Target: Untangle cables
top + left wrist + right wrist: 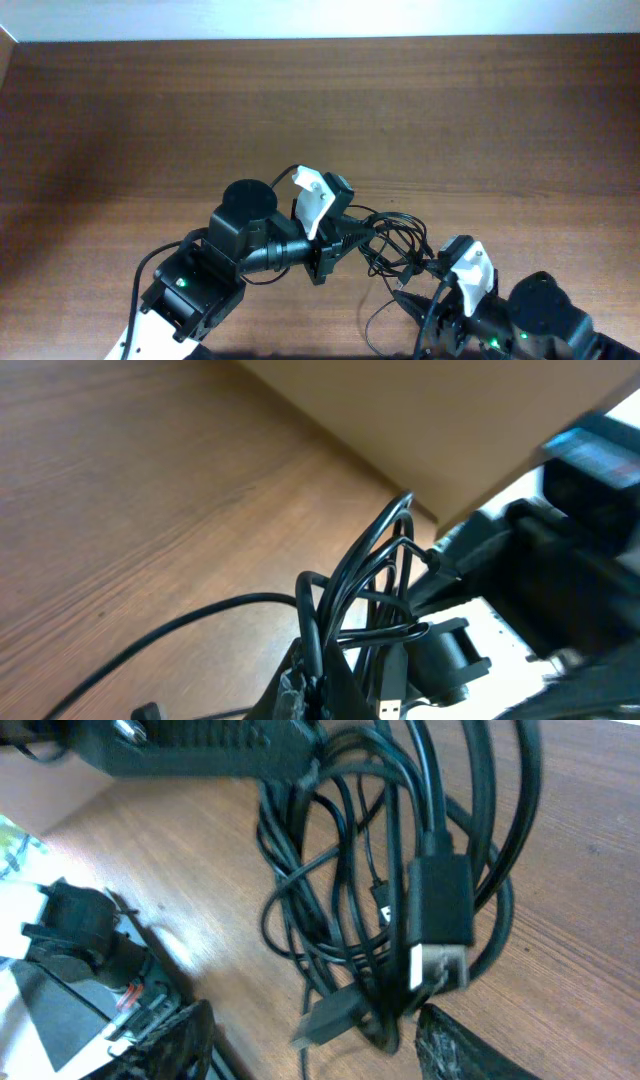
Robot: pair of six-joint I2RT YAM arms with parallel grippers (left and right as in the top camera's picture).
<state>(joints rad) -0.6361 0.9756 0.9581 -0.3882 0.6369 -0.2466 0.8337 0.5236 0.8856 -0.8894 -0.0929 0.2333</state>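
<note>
Knot of cables (395,240) held in the air between the arms, apparently mid-separation: left claw (355,238) clamped on the bundle, right claw (315,1040) spread open around the plug (440,915) end; next, likely pinching one strand and drawing apart.

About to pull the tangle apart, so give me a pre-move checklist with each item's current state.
1. Left gripper clamped on the thin black cables: ok.
2. Right gripper open, one finger on each side of the bundle: ok.
3. Cables separated: not ok, the loops are interwoven.
4. Black USB plug with silver tip free of the loops: cannot tell.
5. The two grippers apart from each other in the overhead view: ok.
</note>
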